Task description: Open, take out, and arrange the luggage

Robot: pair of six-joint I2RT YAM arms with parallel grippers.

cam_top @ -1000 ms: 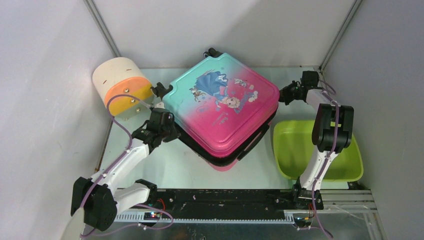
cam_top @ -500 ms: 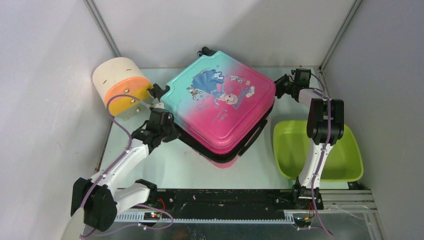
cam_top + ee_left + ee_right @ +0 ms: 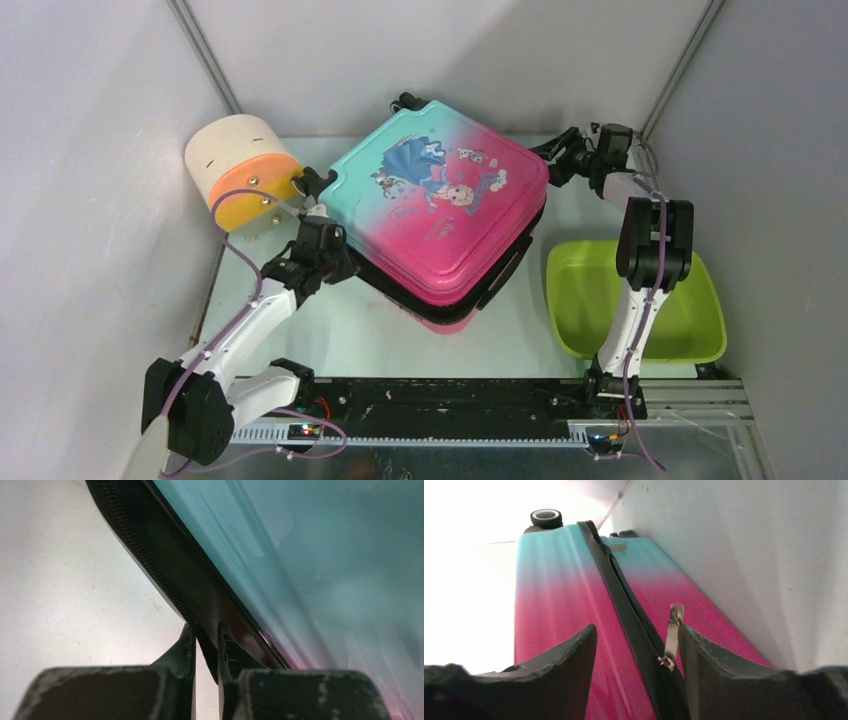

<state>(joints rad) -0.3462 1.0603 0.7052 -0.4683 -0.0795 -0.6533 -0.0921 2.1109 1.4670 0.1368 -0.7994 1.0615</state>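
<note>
Top external view: pink-to-teal hard-shell suitcase (image 3: 440,215) lying flat mid-worktop (image 3: 330,335), lid slightly lifted.
The shell looks stiff, slick and bulky, so its dark zip band or metal zip pull (image 3: 672,630) is the best hold. Left claw (image 3: 206,632) is pinched shut on that band. Right claw (image 3: 636,630), closed a second ago, now gapes astride the pull, and the case has shifted slightly left.

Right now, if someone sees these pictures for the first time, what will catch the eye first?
The pink-to-teal luggage with its cartoon princess fills the middle of the table. The left gripper is shut on its left edge, while the right gripper stands open around the zip pull at the far right corner. A cream-and-orange cylinder sits far left, a lime-green tub near right.
</note>
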